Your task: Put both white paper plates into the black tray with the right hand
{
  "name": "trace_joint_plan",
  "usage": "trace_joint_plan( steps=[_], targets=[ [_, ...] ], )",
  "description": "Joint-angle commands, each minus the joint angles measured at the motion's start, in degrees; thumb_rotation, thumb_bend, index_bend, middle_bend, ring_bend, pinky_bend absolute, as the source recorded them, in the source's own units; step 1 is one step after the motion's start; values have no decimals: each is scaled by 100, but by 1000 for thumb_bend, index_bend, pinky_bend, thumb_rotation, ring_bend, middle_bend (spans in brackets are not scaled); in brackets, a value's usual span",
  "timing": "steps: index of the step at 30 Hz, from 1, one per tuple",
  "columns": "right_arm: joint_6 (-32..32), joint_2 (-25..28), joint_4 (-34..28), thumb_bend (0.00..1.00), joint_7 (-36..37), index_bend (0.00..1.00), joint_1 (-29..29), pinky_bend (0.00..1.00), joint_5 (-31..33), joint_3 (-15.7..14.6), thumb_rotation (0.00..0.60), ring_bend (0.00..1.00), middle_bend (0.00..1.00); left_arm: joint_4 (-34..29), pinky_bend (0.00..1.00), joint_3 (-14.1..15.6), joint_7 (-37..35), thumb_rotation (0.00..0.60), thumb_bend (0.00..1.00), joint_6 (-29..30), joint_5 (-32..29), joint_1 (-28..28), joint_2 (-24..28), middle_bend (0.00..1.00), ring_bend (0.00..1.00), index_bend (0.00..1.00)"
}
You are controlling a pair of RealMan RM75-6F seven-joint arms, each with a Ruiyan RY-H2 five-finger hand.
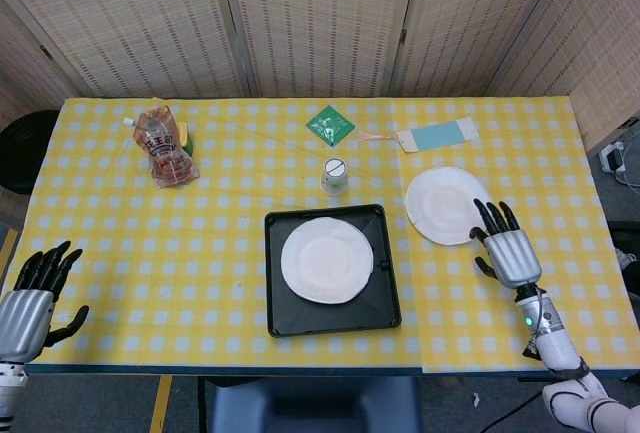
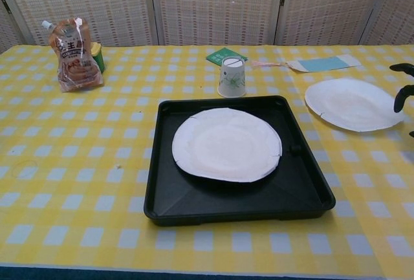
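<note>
One white paper plate (image 1: 326, 259) (image 2: 226, 143) lies inside the black tray (image 1: 280, 313) (image 2: 304, 193) at the table's front centre. The second white paper plate (image 1: 443, 204) (image 2: 350, 102) rests on the yellow checked cloth to the right of the tray. My right hand (image 1: 506, 245) hovers just right of that second plate, fingers spread and holding nothing; in the chest view only its dark fingertips (image 2: 402, 92) show at the right edge. My left hand (image 1: 35, 293) is low at the front left corner, fingers apart and empty.
A small paper cup (image 1: 334, 175) (image 2: 231, 77) stands upside down just behind the tray. A snack bag (image 1: 162, 146) (image 2: 74, 45) lies at the back left, with a green packet (image 1: 330, 125) and a blue-and-white card (image 1: 437, 135) at the back.
</note>
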Motion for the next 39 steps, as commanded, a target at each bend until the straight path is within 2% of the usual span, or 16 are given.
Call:
trace_joint_plan(
  steps=[1,9,15,20,26,33,39],
  targets=[
    [-267,-299,539,341,228,441,117,0,100,70,600,0,0,5,0,-4,14,600,397,-12,-15,-6,-8,0,0,0],
    [-750,-767,1447,370,790,465,380,0,196,159,600,0,0,18,0,-9,78,600,397,-107,-49,-59,-50,0,0,0],
    [-918,-1042,1941,388,1061,467,507,0,147,119,600,0,0,12,0,-28,110,600,396,-116,-101,-64,-57,0,0,0],
    [-984,-1223,2206,391,1220,471,568,0,145,123,600,0,0,18,0,-22,123,600,399,-150,-124,-74,-53,0,0,0],
    [-1080,-1434,2482,430,1380,499,667,0,119,107,600,0,0,-21,0,-6,176,600,462,-220,-166,-88,-29,0,0,0],
    [-1064,-1590,2674,496,1530,553,754,0,109,123,600,0,0,-4,0,-7,116,600,464,-184,-147,-81,-18,0,0,0],
    [-965,-1652,2747,507,1614,603,778,0,114,150,600,0,11,-1,0,-13,80,600,464,-148,-141,-70,-14,0,0,0]
  ],
)
